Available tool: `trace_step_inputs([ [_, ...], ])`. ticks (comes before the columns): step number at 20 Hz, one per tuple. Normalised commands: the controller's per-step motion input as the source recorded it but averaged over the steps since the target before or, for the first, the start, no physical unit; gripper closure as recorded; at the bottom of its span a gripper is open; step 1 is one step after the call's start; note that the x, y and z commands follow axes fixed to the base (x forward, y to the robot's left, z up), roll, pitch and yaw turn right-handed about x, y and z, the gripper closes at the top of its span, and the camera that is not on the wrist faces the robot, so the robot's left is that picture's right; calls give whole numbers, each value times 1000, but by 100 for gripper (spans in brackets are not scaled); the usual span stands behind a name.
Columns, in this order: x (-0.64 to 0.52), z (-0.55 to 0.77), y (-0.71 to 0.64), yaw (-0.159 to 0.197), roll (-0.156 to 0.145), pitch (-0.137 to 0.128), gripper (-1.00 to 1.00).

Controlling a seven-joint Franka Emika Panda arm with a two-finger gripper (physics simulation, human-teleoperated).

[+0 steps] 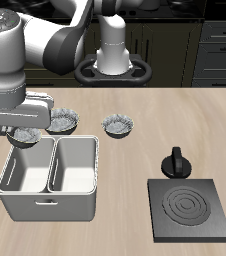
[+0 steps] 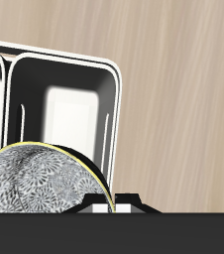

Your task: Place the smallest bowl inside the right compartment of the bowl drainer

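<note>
My gripper (image 1: 26, 128) is shut on the rim of the smallest bowl (image 1: 27, 137), a grey-and-white patterned bowl. It holds the bowl just above the back edge of the bowl drainer (image 1: 45, 206), over the bin farther from the stove plate. In the wrist view the patterned bowl (image 2: 37, 184) fills the space close to the fingers. Beyond it the light grey drainer (image 2: 112, 99) shows its two deep bins with nothing in them. The two larger matching bowls stand on the table behind the drainer, one (image 1: 63, 123) close to the gripper and one (image 1: 118, 125) farther off.
A black square stove plate (image 1: 190, 208) lies near the table's front edge, with a small black stove knob (image 1: 175, 162) just behind it. The robot's base (image 1: 113, 55) stands at the table's back.
</note>
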Motion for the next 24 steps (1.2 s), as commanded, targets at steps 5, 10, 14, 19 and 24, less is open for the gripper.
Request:
trace_step_inputs([
  [5,60,-275,23,19,-13,31,100],
  [10,35,-181,-192,13,-118,26,100],
  [14,-41,-76,74,49,-5,-2,-100],
  [19,-69,-63,170,23,19,8,-100],
  [24,-118,44,201,7,30,-14,-100],
])
